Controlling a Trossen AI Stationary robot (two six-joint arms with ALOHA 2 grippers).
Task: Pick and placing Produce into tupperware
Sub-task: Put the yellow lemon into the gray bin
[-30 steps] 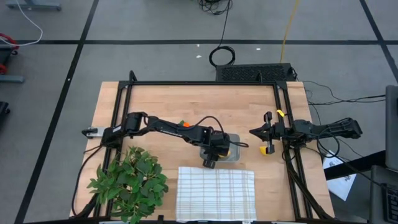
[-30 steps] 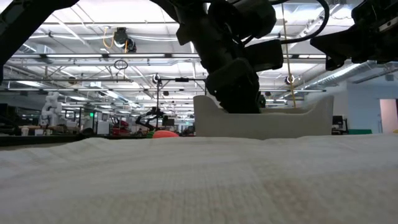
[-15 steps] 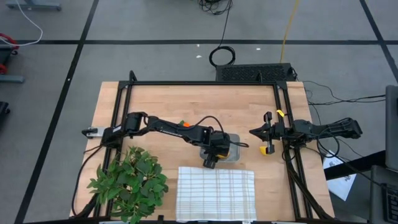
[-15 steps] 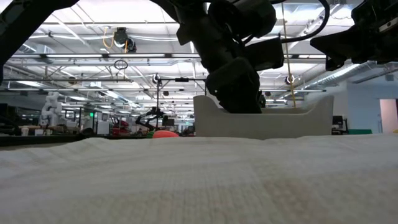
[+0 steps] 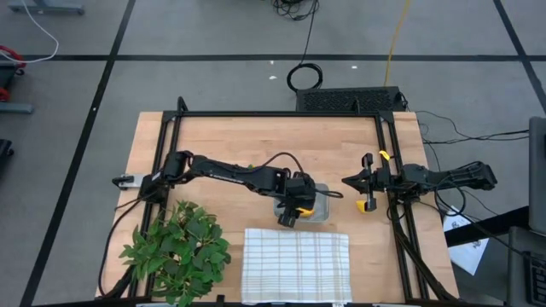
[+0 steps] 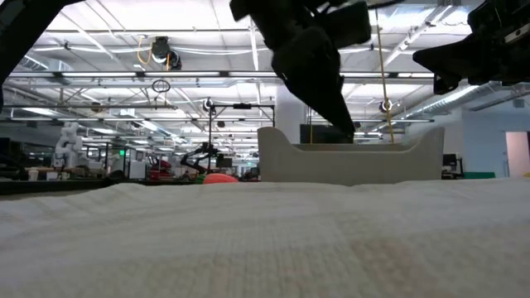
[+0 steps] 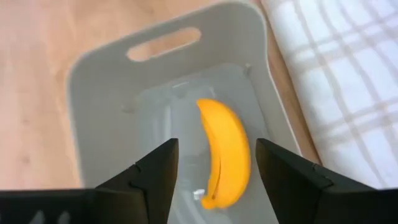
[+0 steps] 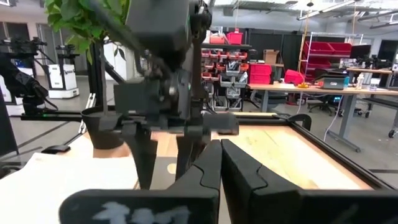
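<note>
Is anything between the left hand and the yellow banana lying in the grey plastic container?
Nothing visible. The left hand hangs open directly above the curved yellow banana, which lies inside the translucent grey plastic container. Only open air separates them.

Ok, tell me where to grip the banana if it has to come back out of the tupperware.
Probably at its thick middle, coming straight down from above. The banana lies flat on the floor of the tupperware, whose walls block any sideways approach. The left gripper, open above it, should set its fingers across the curve's narrow width.
</note>
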